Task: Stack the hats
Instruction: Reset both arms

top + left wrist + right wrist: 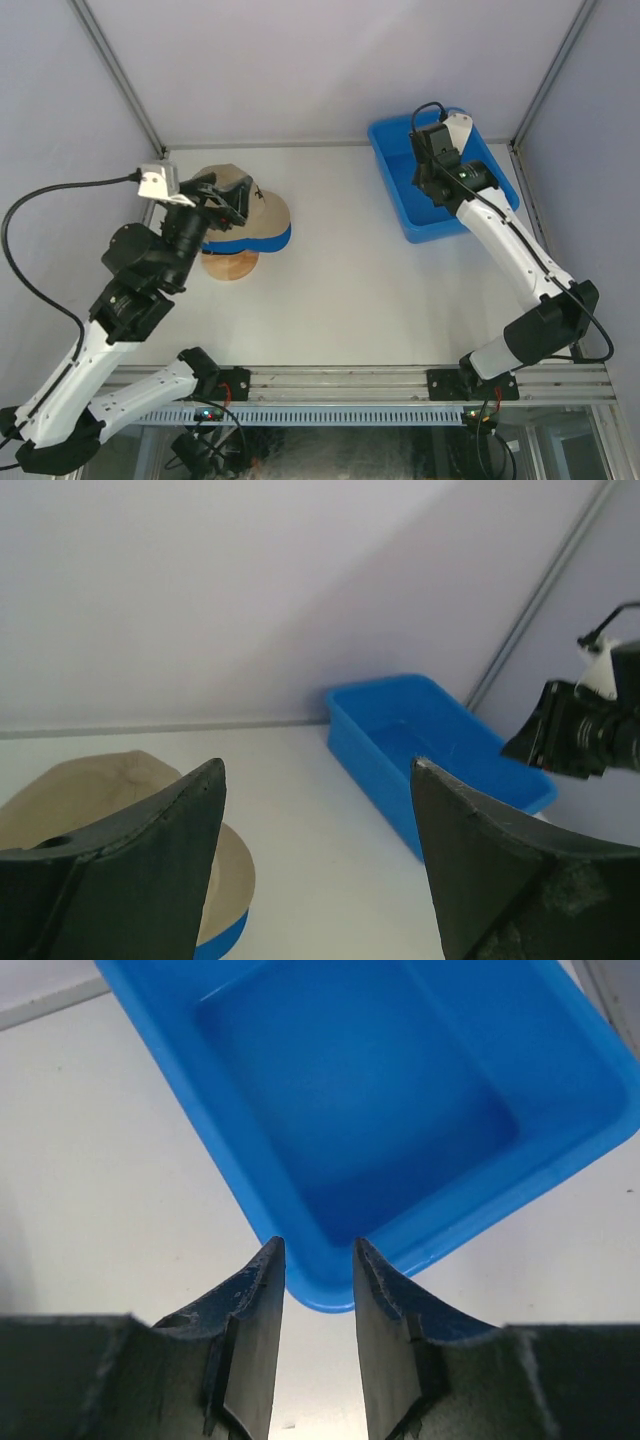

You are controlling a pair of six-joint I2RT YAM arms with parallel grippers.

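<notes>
Tan cap (pixel 258 208) stacked on a blue cap (pixel 272 241), both sitting on the round wooden stand (pixel 230 266) at the left of the table (pixel 350 300).

Only the blue cap's brim edge shows under the tan one. The left gripper (pixel 317 770) hangs at the tan crown's left side, its claw released, fingers spread wide with nothing between them. I can't tell whether it touches the fabric. Well apart, at the far right, the right gripper (pixel 318 1245) hovers over the near corner of the blue bin (pixel 200 1090), fingers parted by a narrow gap and grasping nothing.
</notes>
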